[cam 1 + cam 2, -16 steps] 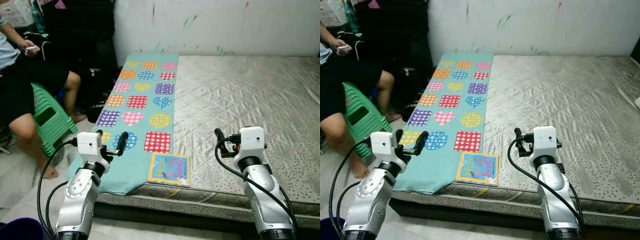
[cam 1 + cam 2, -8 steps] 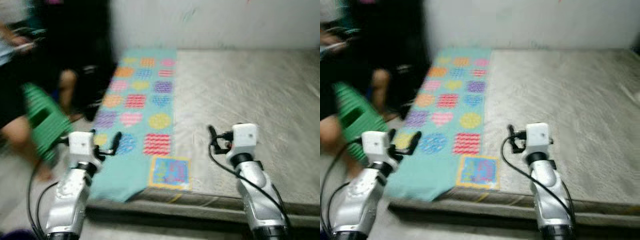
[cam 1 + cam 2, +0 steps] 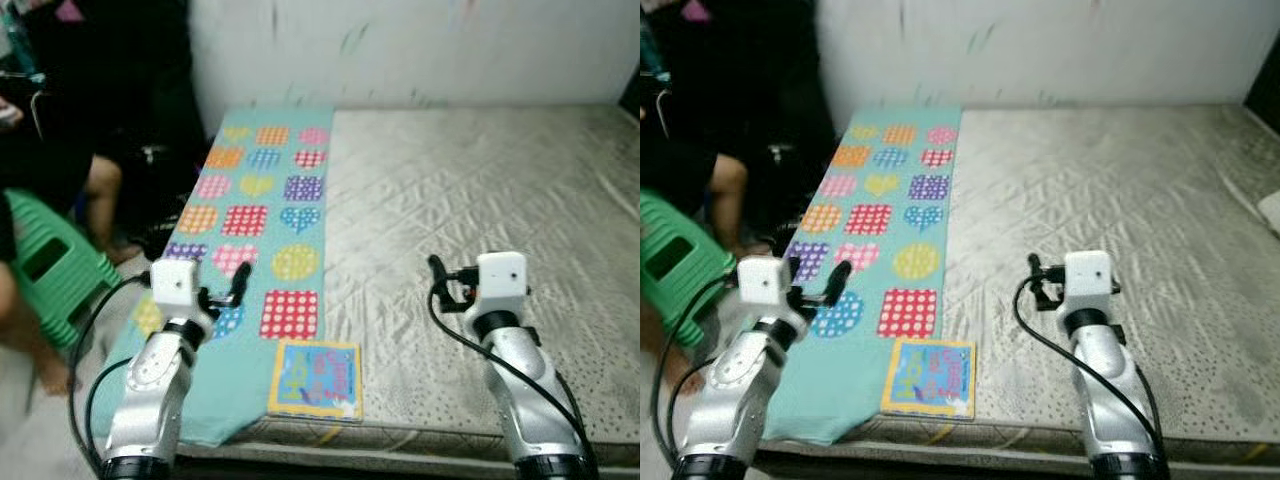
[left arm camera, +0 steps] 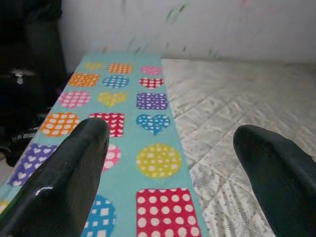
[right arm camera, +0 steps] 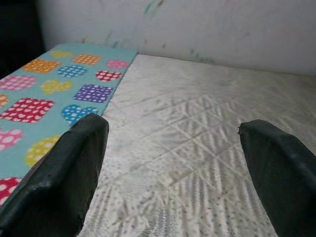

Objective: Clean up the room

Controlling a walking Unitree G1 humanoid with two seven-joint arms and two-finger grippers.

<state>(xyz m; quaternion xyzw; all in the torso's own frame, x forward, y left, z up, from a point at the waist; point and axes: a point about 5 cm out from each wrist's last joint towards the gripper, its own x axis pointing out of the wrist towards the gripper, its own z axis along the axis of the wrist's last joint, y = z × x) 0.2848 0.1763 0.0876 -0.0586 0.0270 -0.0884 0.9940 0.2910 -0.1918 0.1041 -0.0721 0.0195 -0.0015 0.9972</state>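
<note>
A bare quilted grey mattress [image 3: 480, 220] fills most of the scene and reaches back to a white wall [image 3: 420, 50] streaked with faint coloured marks. To the left of the mattress stands a green plastic stool [image 3: 55, 275]. A seated person [image 3: 40, 150] in dark clothing occupies it, one bare knee raised toward the mattress, one bare foot [image 3: 55, 378] resting on the pale floor [image 3: 25, 430]. Dark items fill the corner behind the person, too shadowed to identify. A pale object [image 3: 1270, 212] lies at the mattress's far right edge.
</note>
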